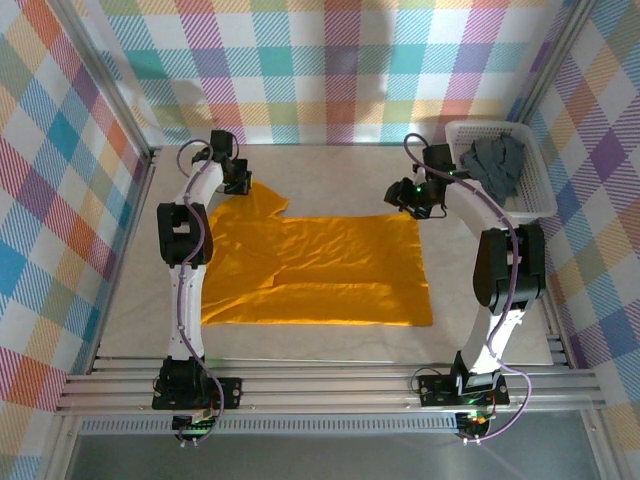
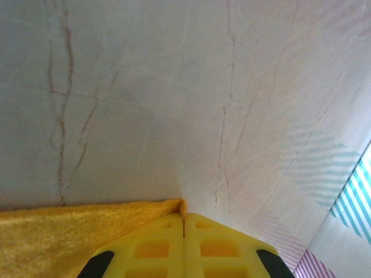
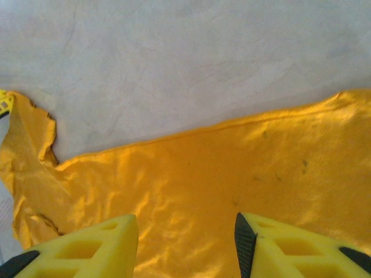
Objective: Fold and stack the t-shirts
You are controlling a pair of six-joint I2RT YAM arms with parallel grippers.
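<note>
An orange-yellow t-shirt (image 1: 320,268) lies spread flat across the middle of the table. My left gripper (image 1: 240,184) is at its far left sleeve corner, shut on the edge of the cloth (image 2: 87,229); a thin fold of it sticks out between the closed yellow fingers (image 2: 151,246). My right gripper (image 1: 418,210) hovers over the shirt's far right corner, open, with orange cloth (image 3: 191,191) below and nothing between its fingers (image 3: 272,243). A dark slate grey t-shirt (image 1: 497,165) lies crumpled in the white basket (image 1: 535,205) at the far right.
The table top (image 1: 330,165) is pale and marbled, bare behind the shirt. Checked cloth walls and metal frame posts (image 1: 150,165) close in the left, back and right sides. A metal rail (image 1: 330,385) runs along the near edge by the arm bases.
</note>
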